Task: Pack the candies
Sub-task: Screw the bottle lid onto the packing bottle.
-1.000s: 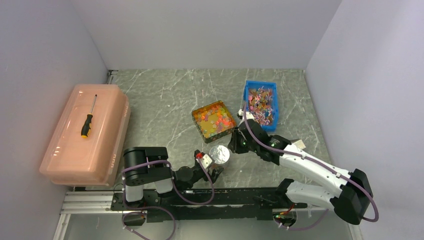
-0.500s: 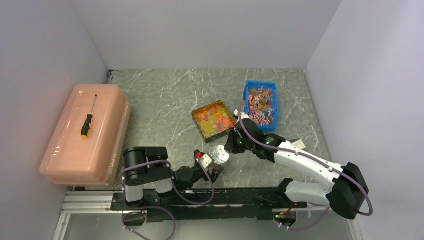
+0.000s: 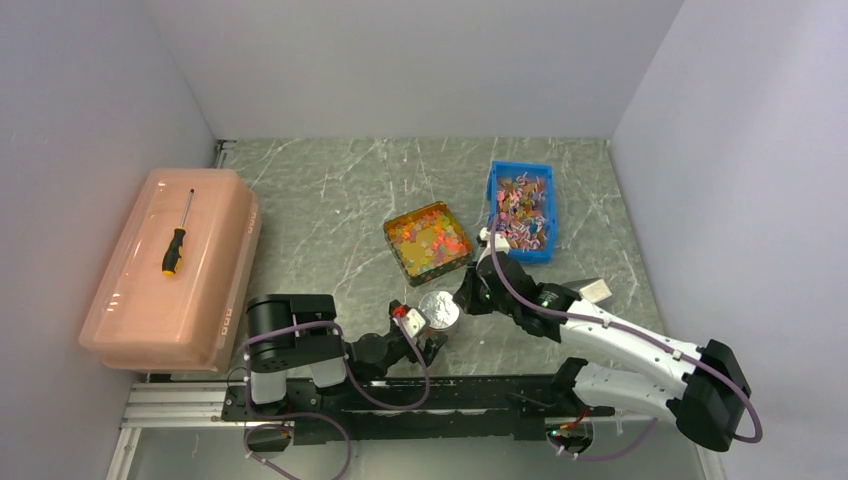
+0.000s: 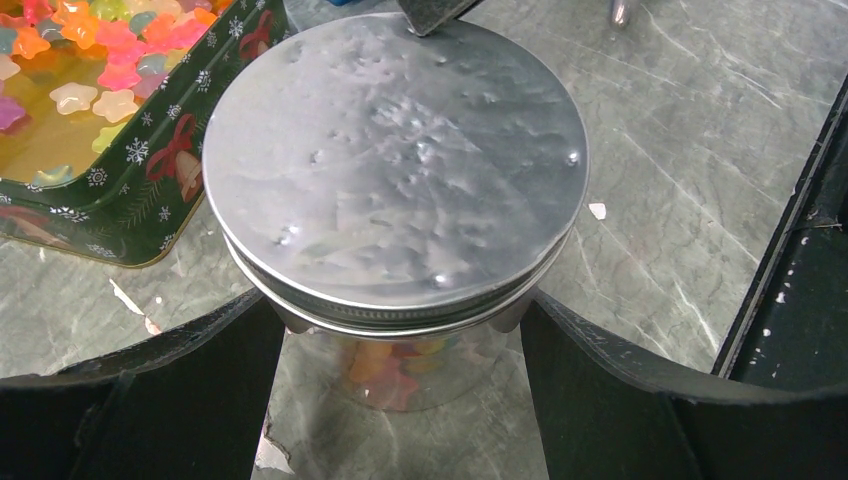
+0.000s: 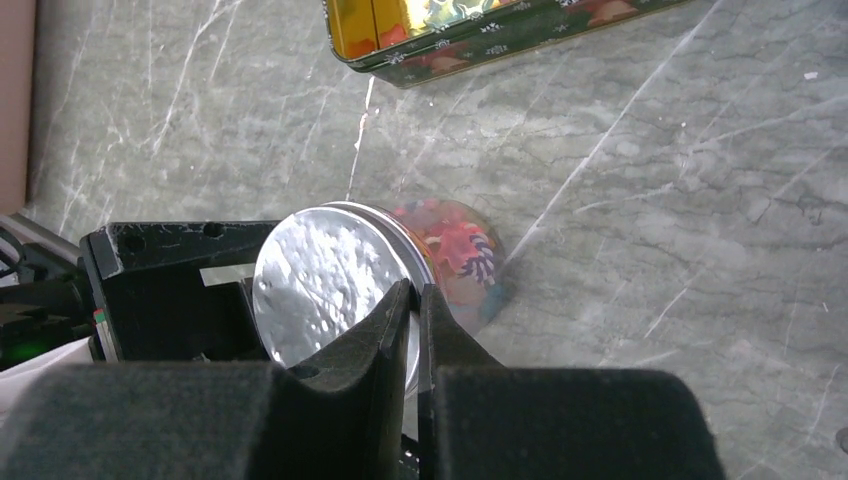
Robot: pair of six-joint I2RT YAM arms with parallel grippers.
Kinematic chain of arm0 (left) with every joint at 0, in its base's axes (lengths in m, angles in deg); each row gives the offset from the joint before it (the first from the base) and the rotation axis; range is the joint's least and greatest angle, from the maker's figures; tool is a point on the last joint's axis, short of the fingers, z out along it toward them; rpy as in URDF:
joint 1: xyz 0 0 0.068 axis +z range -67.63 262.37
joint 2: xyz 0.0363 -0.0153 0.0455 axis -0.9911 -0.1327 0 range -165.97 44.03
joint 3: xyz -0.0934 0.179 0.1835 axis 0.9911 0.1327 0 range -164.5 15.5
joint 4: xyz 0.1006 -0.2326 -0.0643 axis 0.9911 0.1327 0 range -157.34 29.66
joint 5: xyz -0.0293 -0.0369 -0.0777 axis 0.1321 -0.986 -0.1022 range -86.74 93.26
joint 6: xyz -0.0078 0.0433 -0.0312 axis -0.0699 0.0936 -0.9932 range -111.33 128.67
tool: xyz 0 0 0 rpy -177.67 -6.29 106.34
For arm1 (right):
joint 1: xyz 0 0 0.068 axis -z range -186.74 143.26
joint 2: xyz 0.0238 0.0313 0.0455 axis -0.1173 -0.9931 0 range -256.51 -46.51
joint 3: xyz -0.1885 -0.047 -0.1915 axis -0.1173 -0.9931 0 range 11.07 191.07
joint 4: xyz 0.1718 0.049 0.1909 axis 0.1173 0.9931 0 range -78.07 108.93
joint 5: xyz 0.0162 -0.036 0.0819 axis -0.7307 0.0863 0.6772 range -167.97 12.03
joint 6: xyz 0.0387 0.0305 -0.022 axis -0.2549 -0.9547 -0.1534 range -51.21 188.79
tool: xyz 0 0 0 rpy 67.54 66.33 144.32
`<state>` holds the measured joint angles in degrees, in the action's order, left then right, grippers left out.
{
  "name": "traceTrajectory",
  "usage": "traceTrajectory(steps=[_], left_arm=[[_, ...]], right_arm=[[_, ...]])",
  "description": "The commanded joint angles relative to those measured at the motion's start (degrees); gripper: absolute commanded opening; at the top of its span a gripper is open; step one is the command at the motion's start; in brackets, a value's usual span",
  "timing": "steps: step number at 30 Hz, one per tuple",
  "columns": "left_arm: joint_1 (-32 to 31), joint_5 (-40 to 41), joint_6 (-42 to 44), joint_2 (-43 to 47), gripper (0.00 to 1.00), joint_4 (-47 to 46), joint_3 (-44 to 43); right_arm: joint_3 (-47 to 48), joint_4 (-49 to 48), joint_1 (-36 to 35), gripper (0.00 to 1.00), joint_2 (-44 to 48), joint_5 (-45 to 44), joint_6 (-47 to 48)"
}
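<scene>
Left gripper clamps the jar, candies inside, more in the tin beside. Right gripper, nearly pressed together, sits at the lid rim: a skid there could tip the jar.

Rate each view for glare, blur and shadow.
Top external: even, soft light, no hard shadows; the lid glints white. Left wrist: lid sharp with mottled reflections, candies in the tin clear too, left gripper dark either side of the jar. Right wrist: right gripper looms dark and blurred up close; lid highlight partly blown out; marble table crisp.
</scene>
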<state>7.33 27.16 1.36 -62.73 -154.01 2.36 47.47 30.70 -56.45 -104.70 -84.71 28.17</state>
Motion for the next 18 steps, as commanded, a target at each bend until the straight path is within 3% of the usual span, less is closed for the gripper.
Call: traceTrajectory(steps=[1,18], left_arm=[[0.5,1.7,-2.4,1.0,0.66,0.5,-2.6],[1.3,3.2,-3.4,1.3,0.66,3.8,-3.8]], right_arm=[[-2.4,3.9,-3.7,0.07,1.2,4.6,-5.0],[-6.5,3.4,-15.5,0.07,6.1,-0.1,-17.4]])
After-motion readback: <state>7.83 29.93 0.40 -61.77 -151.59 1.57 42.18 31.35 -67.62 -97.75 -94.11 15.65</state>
